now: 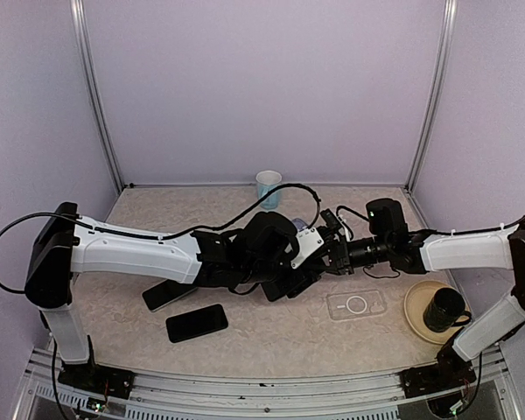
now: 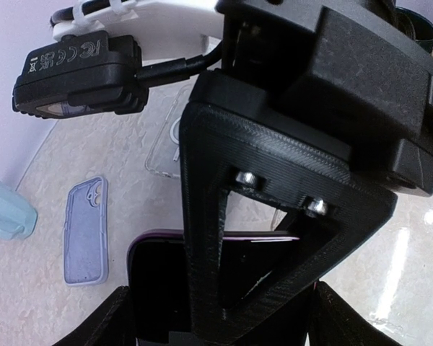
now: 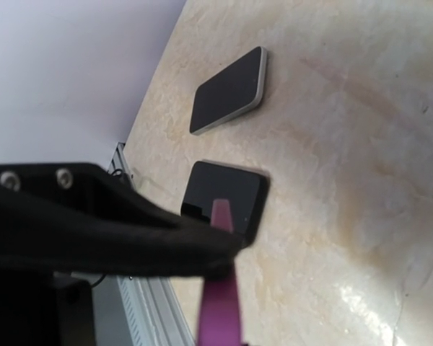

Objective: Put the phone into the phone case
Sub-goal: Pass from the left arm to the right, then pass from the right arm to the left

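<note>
- Left of the clear case (image 1: 356, 304), left jaws grip wide across the purple phone (image 2: 155, 288).
- Right jaws pinched tight on its edge, probably to take it over from the left.

Bright even light, blurry wrist foregrounds.
</note>
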Motion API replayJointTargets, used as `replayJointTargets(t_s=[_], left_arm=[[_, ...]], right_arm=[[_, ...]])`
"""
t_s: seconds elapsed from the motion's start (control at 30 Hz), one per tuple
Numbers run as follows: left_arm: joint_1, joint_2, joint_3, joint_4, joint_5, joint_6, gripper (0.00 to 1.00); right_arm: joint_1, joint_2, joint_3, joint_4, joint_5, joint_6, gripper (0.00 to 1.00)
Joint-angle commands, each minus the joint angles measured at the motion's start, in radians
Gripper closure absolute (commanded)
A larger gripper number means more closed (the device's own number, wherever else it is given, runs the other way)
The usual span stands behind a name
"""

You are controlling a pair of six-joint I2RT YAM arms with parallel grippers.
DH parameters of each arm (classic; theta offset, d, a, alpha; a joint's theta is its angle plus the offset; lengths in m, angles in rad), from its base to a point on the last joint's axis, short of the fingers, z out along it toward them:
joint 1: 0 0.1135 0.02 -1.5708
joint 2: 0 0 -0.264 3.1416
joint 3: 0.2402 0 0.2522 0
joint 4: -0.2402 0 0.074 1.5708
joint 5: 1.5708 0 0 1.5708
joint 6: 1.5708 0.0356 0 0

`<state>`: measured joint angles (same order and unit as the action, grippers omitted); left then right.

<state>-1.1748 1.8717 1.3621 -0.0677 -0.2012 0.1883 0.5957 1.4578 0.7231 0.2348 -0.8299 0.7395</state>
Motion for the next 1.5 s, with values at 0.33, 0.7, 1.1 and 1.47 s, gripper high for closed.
replayJointTargets(t_s=[0.33, 0.7, 1.1, 1.47], left_arm=[[-0.002, -0.028, -0.044, 0.110, 0.013, -0.025, 0.11], [0.017, -0.127, -0.138, 0.154, 0.070, -0.090, 0.01], [0.162, -0.292, -0.323, 0.345, 0.357, -0.357, 0.01], [0.236, -0.303, -0.463, 0.663, 0.531, -0.663, 0.01]], right_arm=[[0.013, -0.029, 0.023, 0.051, -0.027, -0.007, 1.00], [-0.020, -0.085, 0.017, -0.008, 0.017, -0.043, 1.00], [-0.136, -0.220, -0.049, -0.039, 0.031, -0.081, 1.00], [-0.160, -0.352, -0.094, 0.013, 0.076, -0.099, 1.00]])
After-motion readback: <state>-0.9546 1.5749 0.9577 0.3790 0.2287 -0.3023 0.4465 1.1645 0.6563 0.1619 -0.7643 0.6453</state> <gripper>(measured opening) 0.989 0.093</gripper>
